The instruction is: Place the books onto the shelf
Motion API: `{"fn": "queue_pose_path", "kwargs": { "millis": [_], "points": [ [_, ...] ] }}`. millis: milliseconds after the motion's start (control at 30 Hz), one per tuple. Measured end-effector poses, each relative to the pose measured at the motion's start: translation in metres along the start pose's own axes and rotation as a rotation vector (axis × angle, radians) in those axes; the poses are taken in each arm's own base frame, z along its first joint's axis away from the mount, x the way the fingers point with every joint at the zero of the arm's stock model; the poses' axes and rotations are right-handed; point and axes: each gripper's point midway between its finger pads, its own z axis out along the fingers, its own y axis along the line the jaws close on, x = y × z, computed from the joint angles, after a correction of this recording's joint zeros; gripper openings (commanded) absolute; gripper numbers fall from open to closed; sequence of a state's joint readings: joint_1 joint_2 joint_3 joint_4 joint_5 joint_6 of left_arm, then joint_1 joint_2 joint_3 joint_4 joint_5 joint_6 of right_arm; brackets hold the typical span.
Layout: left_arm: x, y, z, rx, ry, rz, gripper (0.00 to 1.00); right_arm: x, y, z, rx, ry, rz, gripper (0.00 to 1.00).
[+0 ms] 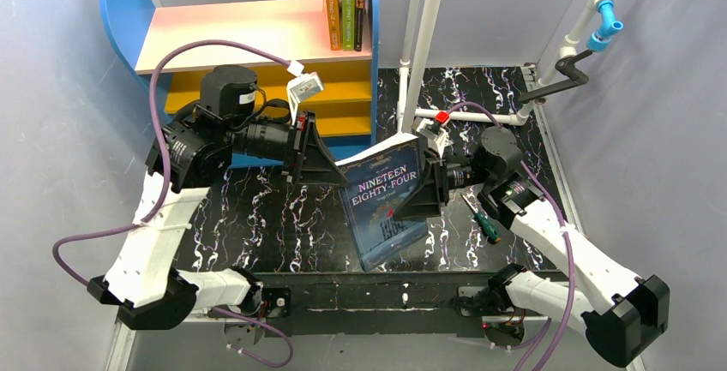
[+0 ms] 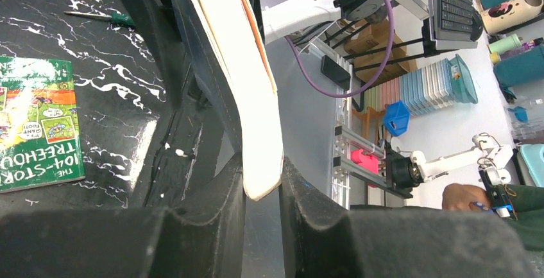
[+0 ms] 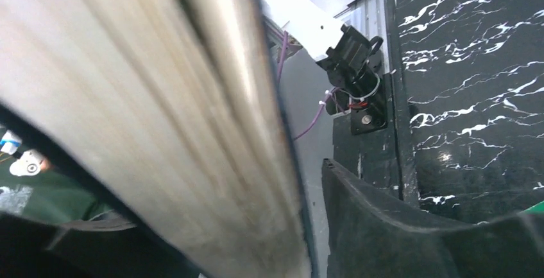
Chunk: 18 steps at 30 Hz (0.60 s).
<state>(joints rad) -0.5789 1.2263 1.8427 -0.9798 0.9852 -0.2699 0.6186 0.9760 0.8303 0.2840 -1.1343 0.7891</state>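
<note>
From above, the Nineteen Eighty-Four book [image 1: 386,208] hung over the table [image 1: 257,221] between both arms, short of the shelf [image 1: 240,32]. Left wrist: my left gripper [image 2: 262,208] pinched its page edge. Right wrist: my right gripper [image 3: 212,214] straddled it, with a gap at one finger [image 3: 385,226]. I'd clamp fully before the left lets go.

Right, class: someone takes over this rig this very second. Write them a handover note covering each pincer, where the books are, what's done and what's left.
Left pincer: shut on one corner of the Nineteen Eighty-Four book, which is held tilted above the table.
Right pincer: open, straddling that book's opposite edge, with a gap showing at one finger.
Done: three books stand upright at the right end of the pink top board of the shelf.
Left: shelve the held book, then the lime-green book lying flat on the table.
Ignore the screwdriver beside the right arm.
</note>
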Motion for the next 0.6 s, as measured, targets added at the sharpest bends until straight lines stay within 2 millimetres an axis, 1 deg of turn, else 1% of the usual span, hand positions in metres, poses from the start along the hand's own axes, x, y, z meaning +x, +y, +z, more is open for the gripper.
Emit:
{"fn": "queue_pose_path", "kwargs": {
  "millis": [100,133,200,233,267,300,467,500,567,600],
  "points": [
    [-0.001,0.002,0.002,0.000,0.004,-0.005,0.00,0.003,0.006,-0.002,-0.029,0.024,-0.006,0.33],
    [-0.001,0.003,0.002,-0.002,0.005,-0.006,0.00,0.005,0.008,-0.002,-0.040,0.035,-0.002,0.28],
    [-0.002,0.007,0.003,-0.012,0.004,-0.008,0.00,0.007,0.012,-0.004,-0.057,0.052,-0.001,0.22],
    [-0.002,0.008,0.003,-0.014,0.005,-0.010,0.00,0.007,0.013,-0.004,-0.060,0.056,-0.003,0.15],
    [-0.002,0.008,0.003,-0.016,0.005,-0.010,0.00,0.007,0.013,-0.005,-0.061,0.057,-0.004,0.04],
    [-0.003,0.009,0.004,-0.018,0.004,-0.010,0.00,0.007,0.013,-0.005,-0.060,0.058,-0.004,0.01],
    [-0.003,0.014,0.004,-0.042,0.004,-0.015,0.00,0.005,0.009,-0.007,-0.042,0.051,0.005,0.01],
    [-0.004,0.015,0.004,-0.049,0.003,-0.016,0.19,0.005,0.008,-0.007,-0.036,0.047,0.010,0.01],
    [-0.005,0.019,0.004,-0.080,-0.004,-0.018,0.67,0.004,0.007,-0.007,-0.020,0.036,0.017,0.01],
    [-0.007,0.022,0.003,-0.104,-0.013,-0.017,0.87,0.003,0.006,-0.007,-0.003,0.022,0.023,0.01]
  ]
}}
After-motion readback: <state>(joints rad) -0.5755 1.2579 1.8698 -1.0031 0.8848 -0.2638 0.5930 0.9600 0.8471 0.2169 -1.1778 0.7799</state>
